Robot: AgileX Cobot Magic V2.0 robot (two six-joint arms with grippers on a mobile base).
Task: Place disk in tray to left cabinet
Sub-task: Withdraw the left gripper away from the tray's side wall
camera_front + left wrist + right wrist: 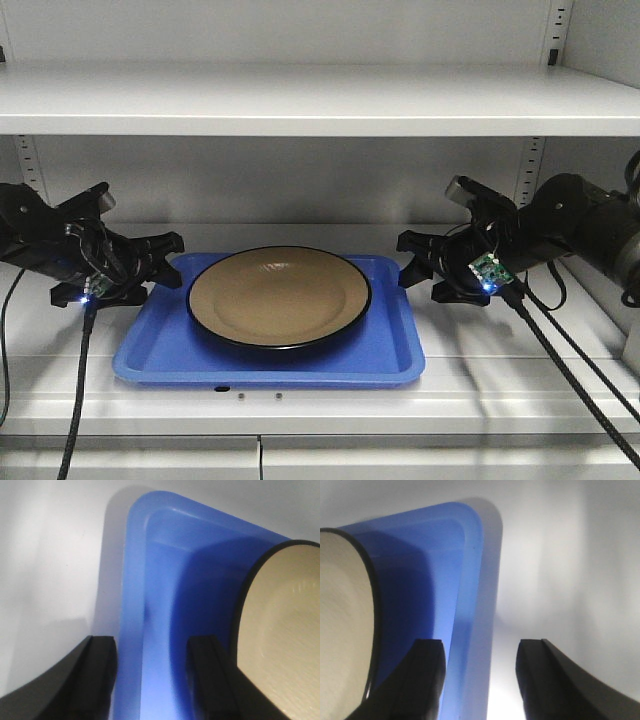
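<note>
The tan disk (278, 295) with a dark rim lies flat in the blue tray (390, 350), which rests on a shelf of the grey-white cabinet (560, 395). My left gripper (168, 262) is open at the tray's left edge. In the left wrist view the left gripper (152, 652) straddles the tray's rim (135, 580), with the disk (285, 620) just beyond one finger. My right gripper (412, 258) is open at the tray's right edge. The right wrist view has the right gripper (479, 655) straddling the tray's rim (472, 570), beside the disk (342, 620).
An upper shelf (300, 100) runs overhead, close above both arms. Slotted uprights (527, 170) stand at the back wall. Black cables (570, 370) hang from the right arm over the shelf front, and another cable (78, 400) drops from the left arm.
</note>
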